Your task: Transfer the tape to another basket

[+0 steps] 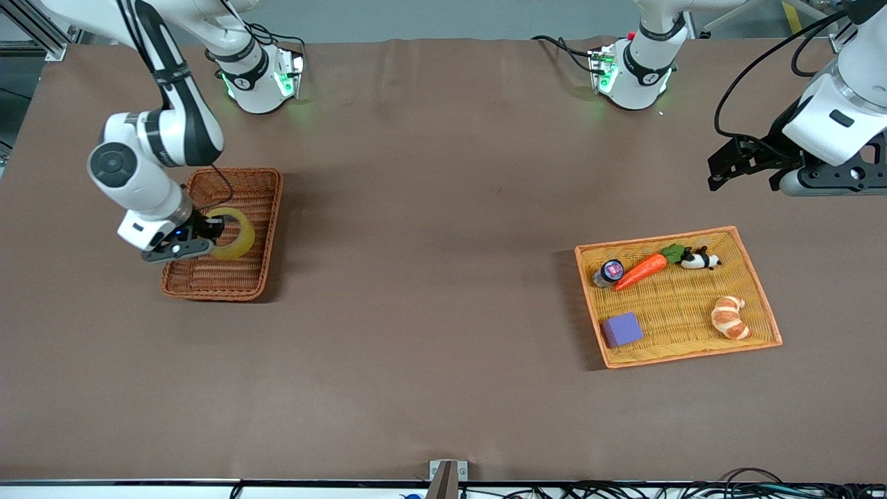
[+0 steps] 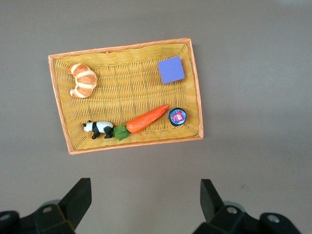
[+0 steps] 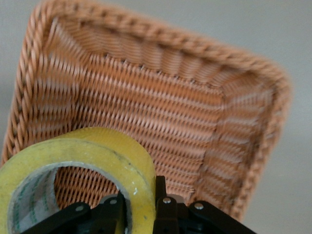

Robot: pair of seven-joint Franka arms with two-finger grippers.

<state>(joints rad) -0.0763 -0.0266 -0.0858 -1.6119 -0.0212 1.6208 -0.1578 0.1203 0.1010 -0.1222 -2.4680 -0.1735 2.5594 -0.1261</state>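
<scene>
The tape [image 1: 234, 234] is a yellowish translucent roll with a grey core. My right gripper [image 1: 215, 229] is shut on its wall, one finger inside the ring and one outside, and holds it over the reddish-brown wicker basket [image 1: 258, 181] at the right arm's end of the table. In the right wrist view the tape [image 3: 87, 156] sits in the gripper [image 3: 139, 204] above the basket's woven floor [image 3: 161, 112]. My left gripper [image 1: 721, 170] is open and empty, up in the air beside the yellow tray; its fingers [image 2: 78, 197] frame bare table in the left wrist view.
The flat orange-rimmed yellow tray [image 1: 762, 305] at the left arm's end holds a carrot [image 1: 641, 271], a toy panda [image 1: 701, 260], a croissant [image 1: 730, 317], a purple block [image 1: 621, 329] and a small round tin [image 1: 608, 272]. Brown table stretches between the two baskets.
</scene>
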